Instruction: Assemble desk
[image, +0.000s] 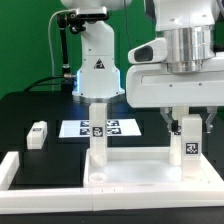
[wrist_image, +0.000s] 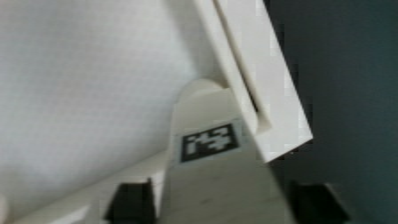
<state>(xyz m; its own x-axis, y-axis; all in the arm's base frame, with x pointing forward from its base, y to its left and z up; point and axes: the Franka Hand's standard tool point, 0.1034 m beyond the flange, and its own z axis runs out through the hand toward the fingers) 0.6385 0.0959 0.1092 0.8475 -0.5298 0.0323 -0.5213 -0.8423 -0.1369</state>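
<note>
The desk panel (image: 135, 170) lies flat at the front, a wide white rimmed board. One square leg post (image: 98, 135) stands upright on its corner at the exterior view's left. My gripper (image: 188, 127) is closing on a second tagged leg post (image: 188, 147), which stands upright on the panel's corner at the exterior view's right. In the wrist view this leg (wrist_image: 210, 150) sits between my two fingers (wrist_image: 134, 203), with the panel's face (wrist_image: 89, 80) and rim (wrist_image: 249, 60) beneath it. I cannot tell whether the leg is seated in its hole.
A third leg post (image: 38, 133) lies on the black table at the exterior view's left. The marker board (image: 115, 128) lies behind the panel. A white L-shaped border bar (image: 12, 170) runs round the front left. The robot base (image: 97, 60) stands at the back.
</note>
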